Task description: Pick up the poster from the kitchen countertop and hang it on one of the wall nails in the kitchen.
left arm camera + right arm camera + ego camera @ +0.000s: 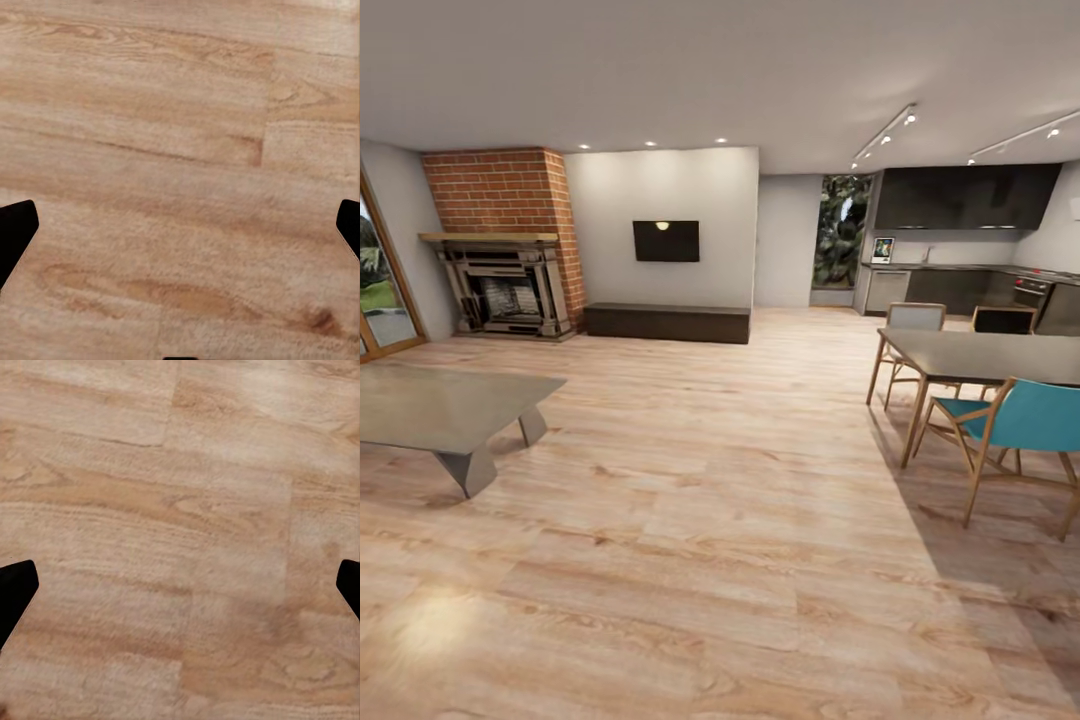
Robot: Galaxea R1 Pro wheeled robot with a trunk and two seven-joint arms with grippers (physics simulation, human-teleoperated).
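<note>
Where the room opens into the kitchen at the far right of the head view, the poster (882, 250) stands upright on the left end of the counter (960, 268), small and blurred at this range, its white border just visible against the wall behind. Dark cabinet fronts run below the counter, and a long dark wall cabinet (965, 196) hangs above it. Nearer, well apart from the kitchen, a dark dining table (980, 355) stands with a teal chair (1015, 420) at its near side and a grey chair (905, 318) beyond. A brick fireplace (500, 240) fills the far left corner, a wall television (666, 241) hangs over a low dark bench (666, 322), and a grey coffee table (445, 408) sits at the left. Light wooden floor (690, 520) spreads between them. Each wrist view looks down on the planks: the left hand (180, 229) and the right hand (180, 589) both have their dark fingertips (15, 232) (15, 591) spread wide at the picture edges, with nothing between them.
</note>
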